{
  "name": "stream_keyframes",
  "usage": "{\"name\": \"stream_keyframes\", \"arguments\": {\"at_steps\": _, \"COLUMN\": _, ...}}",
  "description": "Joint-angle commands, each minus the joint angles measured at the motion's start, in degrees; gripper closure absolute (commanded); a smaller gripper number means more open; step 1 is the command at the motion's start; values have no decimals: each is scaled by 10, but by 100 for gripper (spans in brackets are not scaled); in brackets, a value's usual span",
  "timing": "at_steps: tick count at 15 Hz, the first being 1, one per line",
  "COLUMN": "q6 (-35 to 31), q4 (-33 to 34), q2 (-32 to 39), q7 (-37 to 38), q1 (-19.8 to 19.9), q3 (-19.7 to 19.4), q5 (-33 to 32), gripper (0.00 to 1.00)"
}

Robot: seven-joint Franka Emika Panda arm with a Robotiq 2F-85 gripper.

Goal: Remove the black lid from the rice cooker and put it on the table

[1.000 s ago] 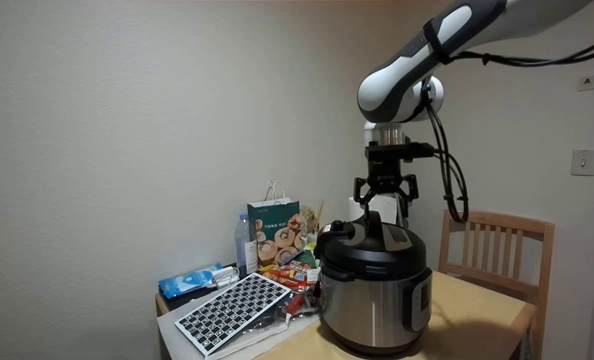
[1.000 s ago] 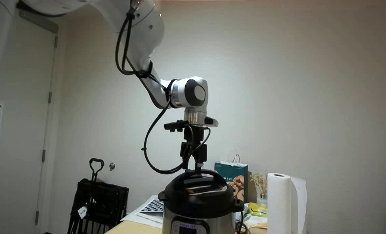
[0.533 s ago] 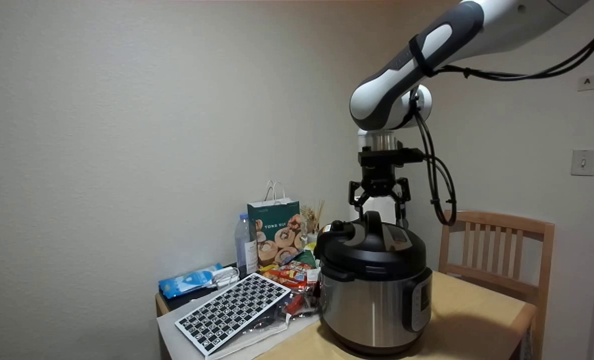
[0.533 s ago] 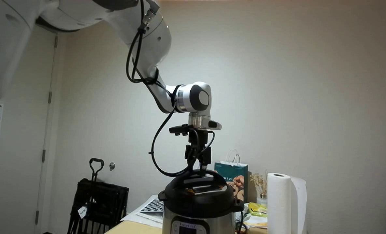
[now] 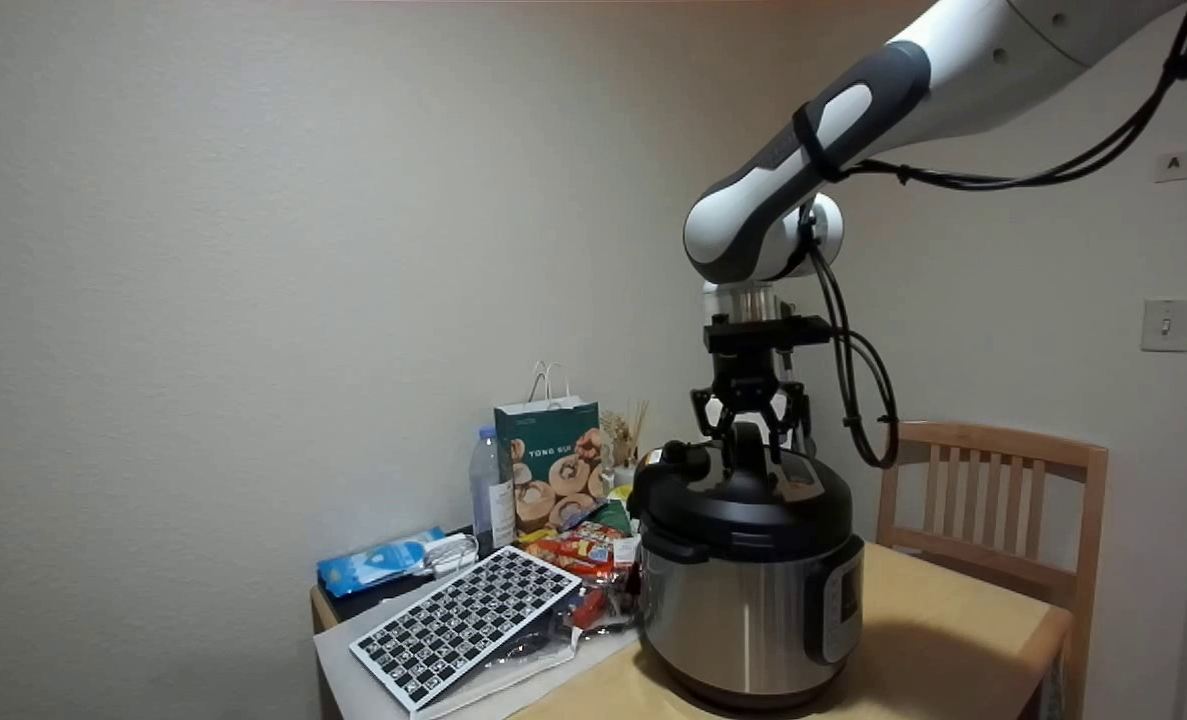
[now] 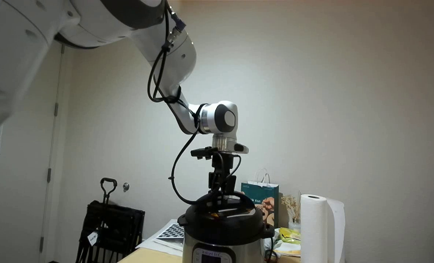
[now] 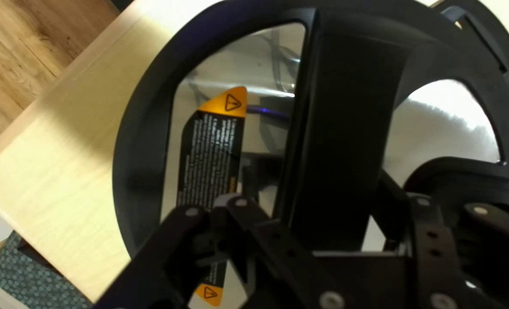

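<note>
Lid (image 5: pixel 713 525) in place on the cooker (image 5: pixel 733 625), which stands upright on the bench (image 5: pixel 933 600); fingers (image 5: pixel 775 438), spread apart, straddle the lid's handle (image 7: pixel 348 107) from above.

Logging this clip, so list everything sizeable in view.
table: 1, tan, foreground
rice cooker: 1, silver, on table
lid: 1, black, on cooker
chair: 1, brown, beside table
packets: several, multicoloured, on table
checkered board: 1, black/white, by packets
bag: 1, green, near packets
bottle: 1, clear, beside bag
paper roll: 1, white, near cooker
folded frame: 1, black, background
door: 1, pale, background
arm: 1, white/grey, overhead
pincer: 1, black, straddling handle
</note>
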State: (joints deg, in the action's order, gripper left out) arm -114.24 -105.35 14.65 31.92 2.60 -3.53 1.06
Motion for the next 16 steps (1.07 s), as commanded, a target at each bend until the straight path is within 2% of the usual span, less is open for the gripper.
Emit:
{"name": "stream_keyframes", "arguments": {"at_steps": 1, "q6": 17, "q4": 19, "q2": 14, "q7": -9, "q1": -4, "q3": -9, "q5": 7, "gripper": 66}}
{"name": "stream_keyframes", "arguments": {"at_steps": 3, "q6": 16, "q4": 24, "q2": 17, "q7": -4, "q1": -8, "q3": -11, "q5": -1, "gripper": 77}}
{"name": "stream_keyframes", "arguments": {"at_steps": 11, "q6": 38, "q4": 2, "q2": -22, "q7": -5, "q1": -13, "q3": -22, "q5": -37, "gripper": 79}}
{"name": "stream_keyframes", "arguments": {"at_steps": 12, "q6": 41, "q4": 1, "q2": -24, "q7": 9, "q1": -17, "q3": -24, "q5": -48, "gripper": 43}}
{"name": "stream_keyframes", "arguments": {"at_steps": 13, "q6": 52, "q4": 2, "q2": -25, "q7": 6, "q1": -17, "q3": -25, "q5": -54, "gripper": 27}}
{"name": "stream_keyframes", "arguments": {"at_steps": 14, "q6": 24, "q4": 15, "q2": 3, "q7": 0, "q1": -18, "q3": -15, "q5": -25, "gripper": 47}}
{"name": "stream_keyframes", "arguments": {"at_steps": 15, "q6": 29, "q4": 15, "q2": -1, "q7": 0, "q1": -18, "q3": -16, "q5": -31, "gripper": 41}}
{"name": "stream_keyframes", "arguments": {"at_steps": 16, "q6": 36, "q4": 15, "q2": -5, "q7": 0, "q1": -17, "q3": -17, "q5": -38, "gripper": 10}}
